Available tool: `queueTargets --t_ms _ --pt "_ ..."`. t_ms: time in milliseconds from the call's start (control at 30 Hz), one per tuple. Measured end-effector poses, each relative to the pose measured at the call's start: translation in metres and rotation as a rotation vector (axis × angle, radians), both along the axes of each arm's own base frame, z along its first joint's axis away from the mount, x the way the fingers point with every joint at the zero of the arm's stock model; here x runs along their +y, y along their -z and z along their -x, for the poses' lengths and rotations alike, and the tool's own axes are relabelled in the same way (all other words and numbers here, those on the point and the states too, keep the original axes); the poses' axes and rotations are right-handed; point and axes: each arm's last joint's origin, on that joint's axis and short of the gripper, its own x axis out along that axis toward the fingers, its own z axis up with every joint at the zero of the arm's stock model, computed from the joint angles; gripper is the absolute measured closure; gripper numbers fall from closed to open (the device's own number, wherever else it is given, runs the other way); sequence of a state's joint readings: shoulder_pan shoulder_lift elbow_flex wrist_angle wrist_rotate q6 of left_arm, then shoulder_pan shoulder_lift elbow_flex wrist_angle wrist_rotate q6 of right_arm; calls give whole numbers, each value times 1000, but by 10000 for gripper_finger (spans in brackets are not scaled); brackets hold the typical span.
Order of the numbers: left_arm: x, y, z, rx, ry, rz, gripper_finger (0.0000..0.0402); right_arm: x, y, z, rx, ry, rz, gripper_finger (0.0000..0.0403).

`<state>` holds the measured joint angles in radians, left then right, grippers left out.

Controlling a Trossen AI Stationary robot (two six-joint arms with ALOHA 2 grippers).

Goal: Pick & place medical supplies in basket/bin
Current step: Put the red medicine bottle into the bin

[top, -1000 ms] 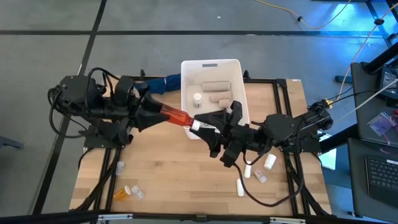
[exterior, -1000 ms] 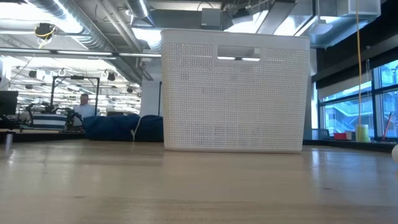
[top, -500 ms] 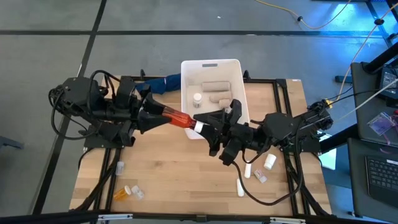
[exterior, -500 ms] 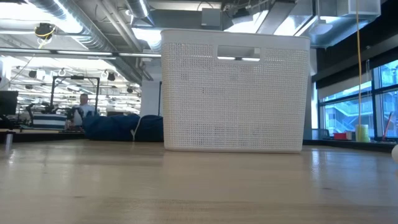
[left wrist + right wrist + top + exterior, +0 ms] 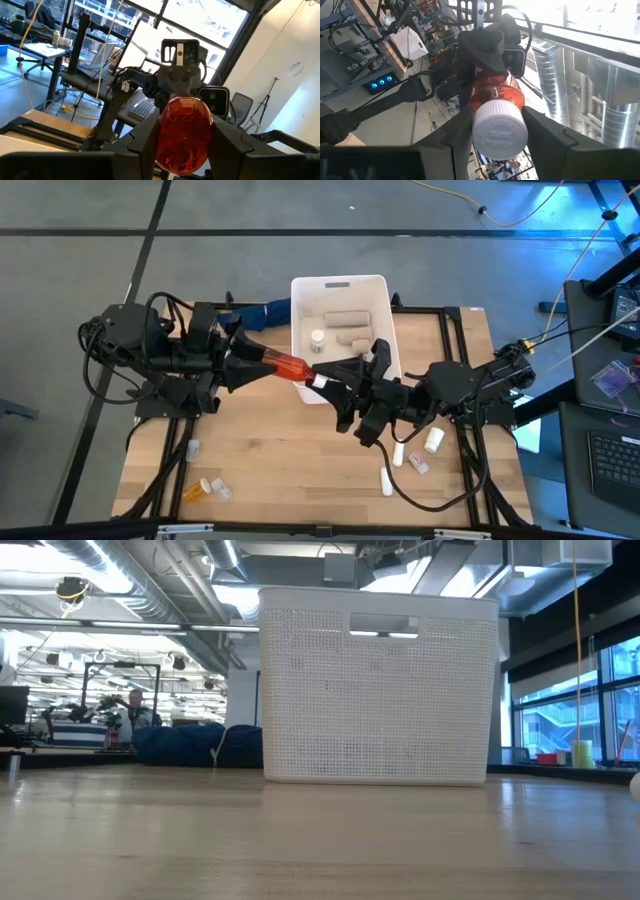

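Observation:
A red pill bottle [image 5: 283,366] with a white cap [image 5: 316,380] hangs level in the air over the near left corner of the white basket [image 5: 297,330]. My left gripper [image 5: 250,360] is shut on its bottom end and my right gripper [image 5: 327,383] is shut on its cap. In the left wrist view the bottle's base [image 5: 183,131] fills the gap between the fingers. The right wrist view shows the cap [image 5: 500,131] end on. The low view shows the basket [image 5: 378,690] standing on the table, with the blue cloth to its left. My left gripper pinches the bottle's bottom end [image 5: 165,135] between its two fingers. The fingers come level from the table's left and lie along the bottle, which is lifted clear. My right gripper pinches the white cap [image 5: 476,134] between its two fingers [image 5: 455,140]. It comes from the table's right, about level and in line with the bottle. The red body [image 5: 496,95] sticks out beyond the cap toward the other gripper.
The basket holds beige rolls [image 5: 345,317] and a white bottle [image 5: 317,338]. A blue cloth [image 5: 265,312] lies to its left. White bottles and tubes [image 5: 433,440] lie near the right front, and an orange bottle [image 5: 197,490] lies near the left front.
My right gripper has shut on the bottle's white cap. Both arms and the bottle have stayed in place.

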<state>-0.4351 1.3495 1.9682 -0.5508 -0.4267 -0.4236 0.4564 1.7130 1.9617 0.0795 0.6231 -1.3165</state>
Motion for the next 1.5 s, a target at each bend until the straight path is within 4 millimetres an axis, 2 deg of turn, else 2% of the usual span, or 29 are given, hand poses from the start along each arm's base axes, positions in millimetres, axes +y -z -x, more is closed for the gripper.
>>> queueTargets --t_ms 267,600,833,1000,1100,1233,1367,1500 --pt "0 0 0 0 -2 -16 257 0 0 0 1 -2 -9 281" --pt "5 1 7 26 -60 -91 227 -1 1 0 -4 20 -84 280" --pt "12 -2 22 38 -86 -174 213 -4 5 0 34 142 -129 281" --pt "22 6 35 149 -217 -264 213 -12 14 -3 99 243 -192 281" --pt "26 14 38 241 -304 -311 214 -27 23 -9 147 301 -248 281" --pt "28 25 39 345 -378 -386 215 -61 37 -15 230 371 -356 281" --pt "28 33 36 418 -429 -446 215 -105 46 -17 344 314 -548 281" --pt "29 38 35 468 -493 -499 215 -159 55 -17 413 322 -736 281"
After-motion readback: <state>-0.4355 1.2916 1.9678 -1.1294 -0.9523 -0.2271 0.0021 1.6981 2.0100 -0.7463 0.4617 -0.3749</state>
